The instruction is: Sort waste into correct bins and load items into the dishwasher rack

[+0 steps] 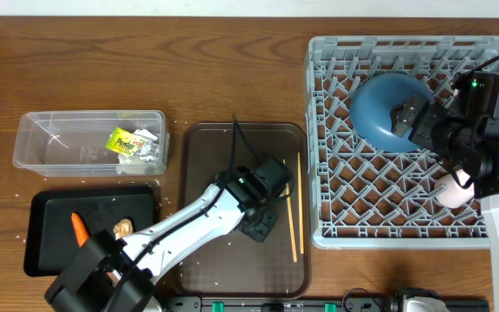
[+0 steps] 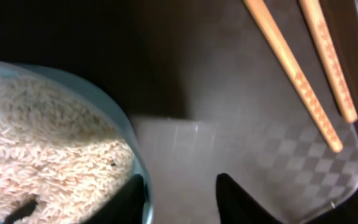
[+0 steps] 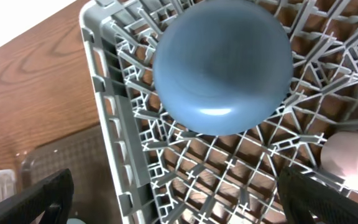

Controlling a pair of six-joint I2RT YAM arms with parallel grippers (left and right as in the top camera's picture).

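The grey dishwasher rack [image 1: 336,208] stands at the right. The round blue plate [image 1: 379,108] lies face down in it and also shows in the right wrist view [image 3: 222,65]. A white-pink cup [image 1: 453,192] sits in the rack's right part. My right gripper [image 3: 179,199] is open and empty above the rack, next to the plate. My left gripper [image 2: 182,202] is open over the brown serving tray, its left finger at the rim of a light-blue cup [image 2: 138,165] full of white rice [image 2: 42,143]. Two wooden chopsticks [image 1: 292,217] lie on the tray's right side. The white bowl is not in view.
A clear tub [image 1: 42,143] at the left holds a yellow-green wrapper [image 1: 126,139] and crumpled white paper [image 1: 150,149]. In front of it, a black tray [image 1: 50,212] holds a carrot [image 1: 79,230] and a brown lump [image 1: 122,228]. The brown serving tray [image 1: 206,147] lies in the middle.
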